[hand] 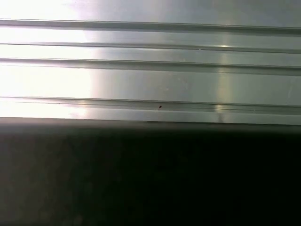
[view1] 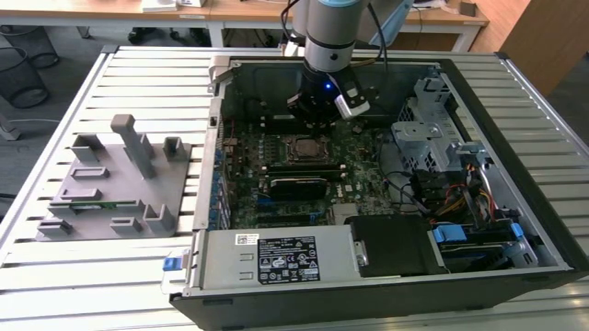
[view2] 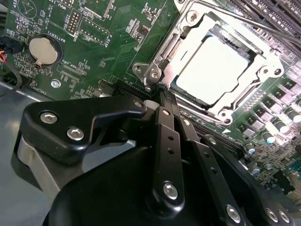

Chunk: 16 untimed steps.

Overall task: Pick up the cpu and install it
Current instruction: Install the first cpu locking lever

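Already the cpu (view2: 217, 70) sits seated in the motherboard socket (view2: 265, 66), upper right of the second wrist view. Just below it, the gripper (view2: 157, 94) has its fingers pressed together, holding nothing, inside the computer case (view1: 515, 138).

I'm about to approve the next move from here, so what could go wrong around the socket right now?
1. The small square silvery-grey cpu lies inside the metal socket frame; I can't tell whether it sits flat, so any pressure might harm it.
2. The black gripper hangs low beside that frame, so a sideways move could knock it.
3. In the exterior view, the arm reaches into the black computer case, near the cables.
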Each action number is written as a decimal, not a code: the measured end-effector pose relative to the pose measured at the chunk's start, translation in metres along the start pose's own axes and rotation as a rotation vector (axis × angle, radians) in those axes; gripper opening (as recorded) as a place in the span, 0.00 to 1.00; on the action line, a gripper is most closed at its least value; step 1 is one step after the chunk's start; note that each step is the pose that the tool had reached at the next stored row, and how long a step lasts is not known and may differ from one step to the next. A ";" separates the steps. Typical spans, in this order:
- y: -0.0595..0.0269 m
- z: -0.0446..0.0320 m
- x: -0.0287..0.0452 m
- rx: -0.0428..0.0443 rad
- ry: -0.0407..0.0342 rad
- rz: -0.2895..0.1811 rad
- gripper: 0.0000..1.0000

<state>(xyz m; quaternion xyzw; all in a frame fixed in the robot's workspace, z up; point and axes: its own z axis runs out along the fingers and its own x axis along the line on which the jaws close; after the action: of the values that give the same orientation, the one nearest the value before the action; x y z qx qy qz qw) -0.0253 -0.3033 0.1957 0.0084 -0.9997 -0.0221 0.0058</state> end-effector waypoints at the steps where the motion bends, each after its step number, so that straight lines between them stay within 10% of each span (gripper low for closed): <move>1: 0.0000 -0.0007 0.0000 -0.0001 0.0000 0.000 0.11; 16: -0.0024 -0.0049 0.0001 0.0023 0.0003 0.000 0.11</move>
<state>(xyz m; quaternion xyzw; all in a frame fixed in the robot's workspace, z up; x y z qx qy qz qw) -0.0253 -0.3059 0.2006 0.0084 -0.9997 -0.0210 0.0059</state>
